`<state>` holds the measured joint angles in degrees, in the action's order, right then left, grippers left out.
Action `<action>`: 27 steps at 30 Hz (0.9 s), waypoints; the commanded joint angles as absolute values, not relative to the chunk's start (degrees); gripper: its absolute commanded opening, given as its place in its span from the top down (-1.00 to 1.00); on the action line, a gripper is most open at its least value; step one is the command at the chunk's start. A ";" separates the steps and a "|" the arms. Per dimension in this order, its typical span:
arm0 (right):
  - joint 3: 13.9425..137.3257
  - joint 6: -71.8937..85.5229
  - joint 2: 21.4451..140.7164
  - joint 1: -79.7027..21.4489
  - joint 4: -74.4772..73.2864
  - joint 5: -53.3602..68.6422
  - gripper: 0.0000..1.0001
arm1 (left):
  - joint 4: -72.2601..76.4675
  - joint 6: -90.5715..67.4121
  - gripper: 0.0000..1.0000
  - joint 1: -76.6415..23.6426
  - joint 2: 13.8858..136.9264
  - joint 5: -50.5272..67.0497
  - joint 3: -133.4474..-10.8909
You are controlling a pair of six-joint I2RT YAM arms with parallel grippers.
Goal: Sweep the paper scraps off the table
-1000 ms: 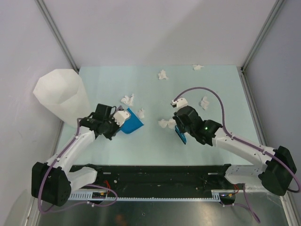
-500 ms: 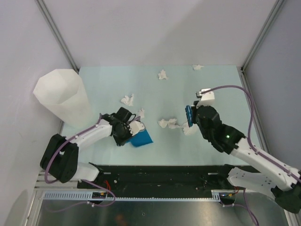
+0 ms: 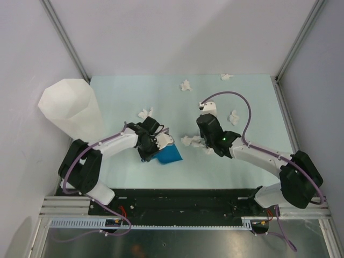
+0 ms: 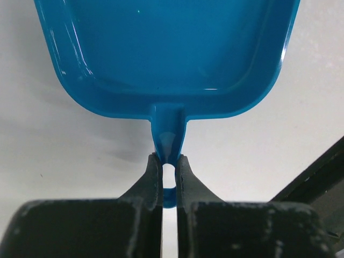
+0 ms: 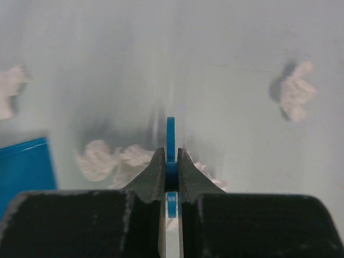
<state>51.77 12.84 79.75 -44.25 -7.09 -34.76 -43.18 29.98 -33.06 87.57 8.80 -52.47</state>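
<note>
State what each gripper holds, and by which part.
Left gripper: blue dustpan, by its handle. Right gripper: thin blue tool, edge-on; part cannot be told.

Grey walls (image 3: 177, 32), metal corner rails (image 3: 64, 37)

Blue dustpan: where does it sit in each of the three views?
Top external: the dustpan lies left of centre.
Left wrist: the dustpan fills the upper half, its handle clamped in the left gripper.
Right wrist: only a corner shows at the lower left edge.
Shared landmark: the clump of paper scraps just right of it, seen in top and right wrist views only.
</note>
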 commanded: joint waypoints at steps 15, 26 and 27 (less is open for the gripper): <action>57.74 9.68 84.56 -48.78 1.84 -30.85 1.00 | -42.19 30.67 -0.09 -31.73 93.08 13.36 -57.22; 57.83 3.08 86.04 -48.52 8.17 -25.32 1.00 | -41.57 33.13 -0.23 -29.79 91.84 18.10 -53.00; 57.83 3.16 86.48 -48.25 9.04 -23.75 1.00 | -41.49 33.48 -0.21 -29.88 92.80 19.50 -53.00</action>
<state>55.31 5.08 85.76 -48.88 3.01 -27.66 -42.22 30.74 -29.87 92.77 13.32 -53.41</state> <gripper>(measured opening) 0.073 0.619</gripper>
